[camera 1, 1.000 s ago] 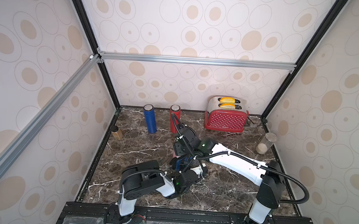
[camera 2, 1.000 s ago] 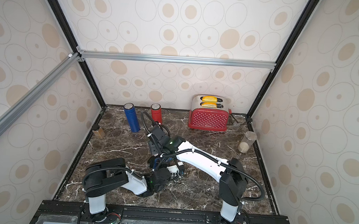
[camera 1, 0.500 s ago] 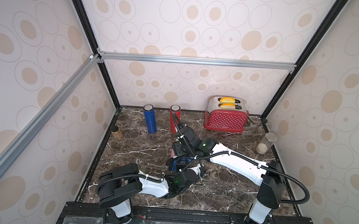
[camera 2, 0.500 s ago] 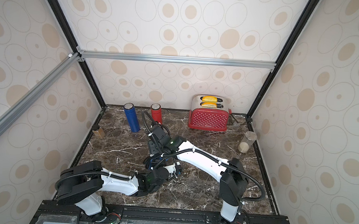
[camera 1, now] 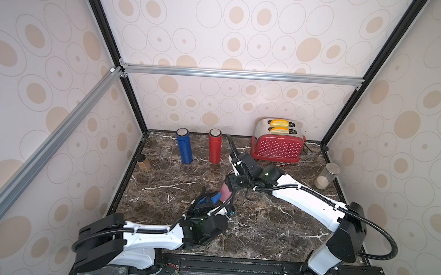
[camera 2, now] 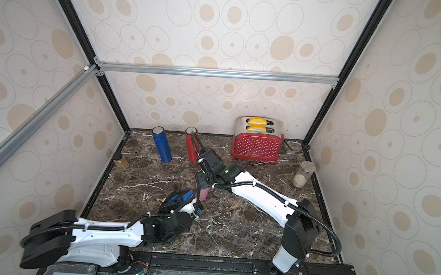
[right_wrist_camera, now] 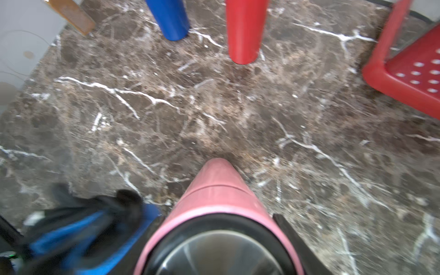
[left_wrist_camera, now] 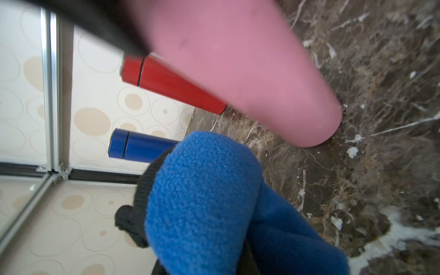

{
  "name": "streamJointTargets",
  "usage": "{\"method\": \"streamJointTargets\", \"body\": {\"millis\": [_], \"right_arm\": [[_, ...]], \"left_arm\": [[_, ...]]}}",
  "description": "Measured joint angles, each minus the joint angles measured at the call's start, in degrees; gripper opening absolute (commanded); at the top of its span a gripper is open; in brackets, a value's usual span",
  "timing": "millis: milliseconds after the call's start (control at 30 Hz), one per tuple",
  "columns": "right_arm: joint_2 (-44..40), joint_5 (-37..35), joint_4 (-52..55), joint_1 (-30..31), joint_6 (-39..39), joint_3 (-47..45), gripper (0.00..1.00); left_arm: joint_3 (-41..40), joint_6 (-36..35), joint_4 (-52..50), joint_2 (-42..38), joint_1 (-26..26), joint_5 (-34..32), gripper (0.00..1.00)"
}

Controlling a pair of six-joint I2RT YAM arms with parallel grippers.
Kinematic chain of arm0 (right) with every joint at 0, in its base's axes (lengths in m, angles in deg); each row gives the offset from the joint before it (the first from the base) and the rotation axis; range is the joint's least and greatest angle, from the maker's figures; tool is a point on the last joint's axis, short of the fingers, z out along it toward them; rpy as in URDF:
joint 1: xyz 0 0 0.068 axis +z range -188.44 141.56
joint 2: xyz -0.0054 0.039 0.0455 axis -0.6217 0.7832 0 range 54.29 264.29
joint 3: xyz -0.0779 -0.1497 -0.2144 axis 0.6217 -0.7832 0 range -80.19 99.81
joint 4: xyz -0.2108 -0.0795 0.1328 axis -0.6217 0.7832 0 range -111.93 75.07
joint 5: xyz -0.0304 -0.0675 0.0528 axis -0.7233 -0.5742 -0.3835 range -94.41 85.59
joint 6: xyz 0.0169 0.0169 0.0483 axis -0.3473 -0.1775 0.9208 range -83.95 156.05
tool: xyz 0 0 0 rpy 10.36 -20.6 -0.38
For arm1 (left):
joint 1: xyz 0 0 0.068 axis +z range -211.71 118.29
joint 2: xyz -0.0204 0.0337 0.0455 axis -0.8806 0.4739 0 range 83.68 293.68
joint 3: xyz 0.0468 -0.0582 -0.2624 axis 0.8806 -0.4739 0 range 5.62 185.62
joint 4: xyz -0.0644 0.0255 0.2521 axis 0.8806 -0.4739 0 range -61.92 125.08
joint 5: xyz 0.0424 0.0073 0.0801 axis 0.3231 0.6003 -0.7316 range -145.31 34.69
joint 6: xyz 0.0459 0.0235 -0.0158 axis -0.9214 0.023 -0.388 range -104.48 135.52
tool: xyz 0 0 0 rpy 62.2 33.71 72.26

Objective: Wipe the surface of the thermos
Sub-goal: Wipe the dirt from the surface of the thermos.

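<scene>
Mid-table, right gripper (camera 1: 233,184) clamps the pink thermos (camera 1: 225,193) (near its top); left gripper (camera 1: 210,200) pinches blue cloth (left_wrist_camera: 209,190).

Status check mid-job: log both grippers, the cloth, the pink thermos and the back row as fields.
right gripper: closed around the top of the pink cylindrical thermos
pink cylindrical thermos: base down on the dark marble tabletop
left gripper: shut on the blue fleece cloth
blue fleece cloth: beside the thermos's lower body, small gap in the left wrist view
back row: blue cylindrical thermos, red cylindrical thermos, red toaster
</scene>
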Motion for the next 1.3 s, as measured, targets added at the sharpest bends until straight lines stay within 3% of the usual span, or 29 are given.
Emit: {"method": "streamJointTargets", "body": {"millis": [300,400,500,633,833,933,1133,1300], "right_arm": [[-2.93,0.98,2.58,-3.58,-5.92,-2.08,0.00],[-3.58,2.38,1.27,-3.58,-10.40,-3.19,0.00],[-5.44,4.04,-0.81,-3.56,-15.47,-5.68,0.00],[-9.27,6.69,-4.42,-3.54,-22.91,-10.58,0.00],[-13.00,10.14,-7.17,-3.54,-32.50,-15.19,0.00],[-13.00,11.58,-7.28,-3.54,-36.15,-15.23,0.00],[-12.98,14.80,-7.23,-3.54,-43.89,-15.39,0.00],[-12.98,17.40,-7.72,-3.54,-49.94,-15.63,0.00]], "left_arm": [[-8.59,4.24,-3.17,-35.01,0.74,6.36,0.00],[-7.72,9.07,-6.67,-43.39,4.04,9.90,0.00],[-4.90,15.45,-11.17,-46.90,10.19,15.85,0.00],[0.66,22.86,-15.15,-43.12,16.15,25.03,0.00],[7.78,29.64,-15.72,-28.94,21.11,40.61,0.00],[8.24,32.83,-13.49,-23.82,26.36,50.23,0.00],[8.13,44.09,-2.75,-16.65,42.42,71.65,0.00],[10.03,53.42,7.98,-4.90,45.75,85.40,0.00]]}}
